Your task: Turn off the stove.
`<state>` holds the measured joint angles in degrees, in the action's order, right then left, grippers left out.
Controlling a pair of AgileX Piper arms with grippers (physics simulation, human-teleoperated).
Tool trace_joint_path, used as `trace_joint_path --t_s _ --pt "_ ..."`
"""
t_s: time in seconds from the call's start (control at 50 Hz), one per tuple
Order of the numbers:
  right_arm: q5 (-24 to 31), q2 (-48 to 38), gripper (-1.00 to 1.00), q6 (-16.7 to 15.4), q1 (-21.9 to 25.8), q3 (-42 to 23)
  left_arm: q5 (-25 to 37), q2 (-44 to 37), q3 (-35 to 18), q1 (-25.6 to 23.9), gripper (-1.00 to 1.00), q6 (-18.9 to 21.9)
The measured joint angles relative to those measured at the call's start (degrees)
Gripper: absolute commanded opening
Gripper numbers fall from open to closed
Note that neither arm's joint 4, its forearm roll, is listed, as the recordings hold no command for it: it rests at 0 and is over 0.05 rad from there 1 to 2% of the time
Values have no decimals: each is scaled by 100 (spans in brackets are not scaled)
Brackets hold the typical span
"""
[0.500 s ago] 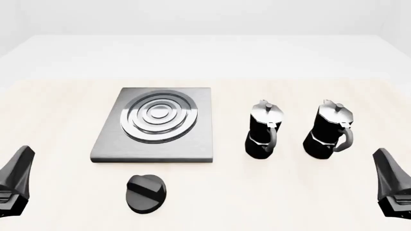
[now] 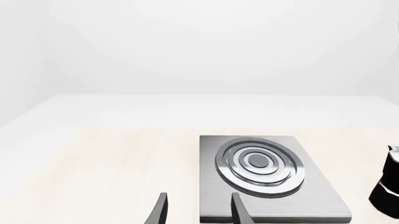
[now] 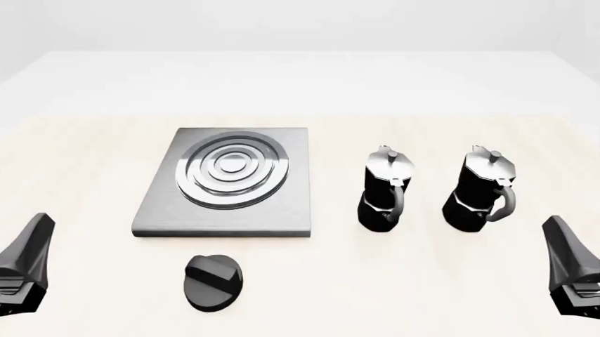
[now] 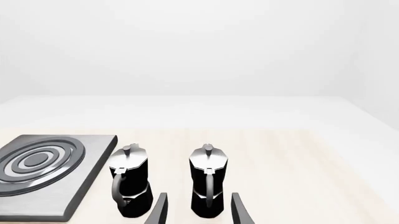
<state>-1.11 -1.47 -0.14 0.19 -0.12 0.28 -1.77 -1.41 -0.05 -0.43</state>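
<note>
Stove plate (image 3: 230, 182) lies flat on the pale table (image 3: 84, 154), raised silver rings (image 3: 232, 170) concentric on its upper face. All positions below are taken relative to this plate.

Black knob (image 3: 213, 281) sits on the table just off the plate's near edge, apart from it, ridge running diagonally. Nothing touches the knob.

Two moka pots stand upright to the plate's right: the nearer pot (image 3: 384, 189) close beside it, the farther pot (image 3: 482, 189) beyond that one, a gap between them. Handles face the near side.

Left hand (image 3: 24, 270) hangs low, left of the plate and nearer than its front edge, well apart from the knob. In its wrist view the two fingers (image 2: 160, 210) stand apart with nothing between them; the plate's near corner shows past them.

Right hand (image 3: 574, 270) hangs far right of the plate, beyond the farther pot. Its fingers (image 4: 240, 210) are likewise spread, empty, with both pots ahead.
</note>
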Motion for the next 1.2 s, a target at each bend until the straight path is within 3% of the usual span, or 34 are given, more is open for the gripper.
trace_joint_path --t_s 0.34,0.64,0.9,1.2 --pt "10 18 100 29 -14 1 111 -1017 -794 -378 100 281" --pt "-57 -45 100 72 0 5 425 -2050 -1217 -1064 100 1192" --pt "-125 -106 100 117 4 6 1141 -2560 -1683 -1508 100 1813" --pt "-86 -42 100 147 -13 4 2163 -3054 -2238 -1949 100 1888"
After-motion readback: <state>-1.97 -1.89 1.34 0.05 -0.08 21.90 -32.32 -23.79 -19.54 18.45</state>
